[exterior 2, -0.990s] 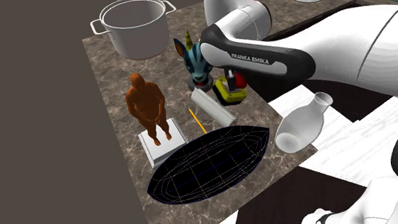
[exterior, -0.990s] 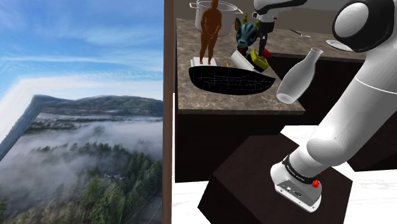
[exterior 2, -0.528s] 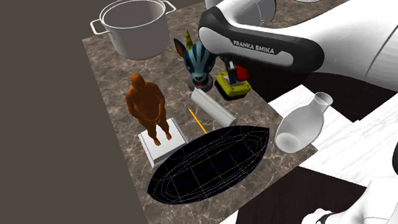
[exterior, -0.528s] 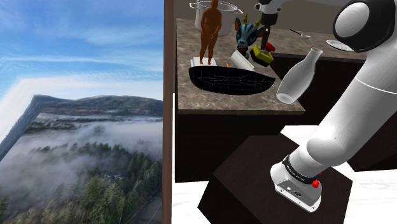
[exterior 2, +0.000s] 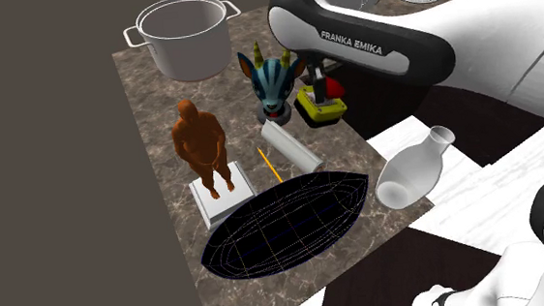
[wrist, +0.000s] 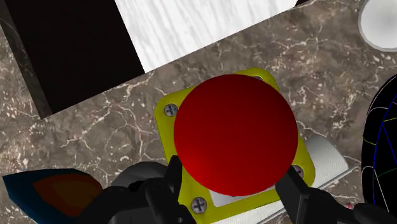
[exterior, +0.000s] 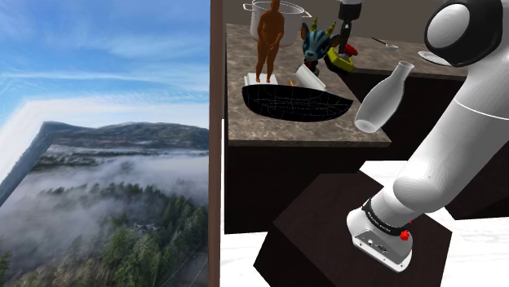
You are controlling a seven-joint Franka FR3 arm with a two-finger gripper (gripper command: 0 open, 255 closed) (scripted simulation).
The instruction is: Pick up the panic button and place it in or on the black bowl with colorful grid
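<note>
The gripper (wrist: pixel 230 184) is closed part-way on the panic button (wrist: pixel 235 130), with its 2 black fingers (wrist: pixel 170 183) on opposite sides of the red dome, just above the yellow base. The button looks like a small, stiff, light box and hardly fragile. The dome is smooth and rounded and would likely slip, so the flat sides of the base are the sound place to hold it, though here it is held by the dome. It seems to hang clear of the stone counter (exterior 2: pixel 161 115), beside a blue horned mask (exterior 2: pixel 273 79) and near a white roll (exterior 2: pixel 292 148). The wrist view gives the grip itself and the screws in the base's corners. The second exterior view adds the route: the roll and a thin orange stick (exterior 2: pixel 269 165) lie between the button and the black bowl (exterior 2: pixel 284 224) with its coloured grid. Near the bowl are a brown figure (exterior 2: pixel 202 142) and a white bottle (exterior 2: pixel 412 173), and farthest off is a grey pot (exterior 2: pixel 185 36).
</note>
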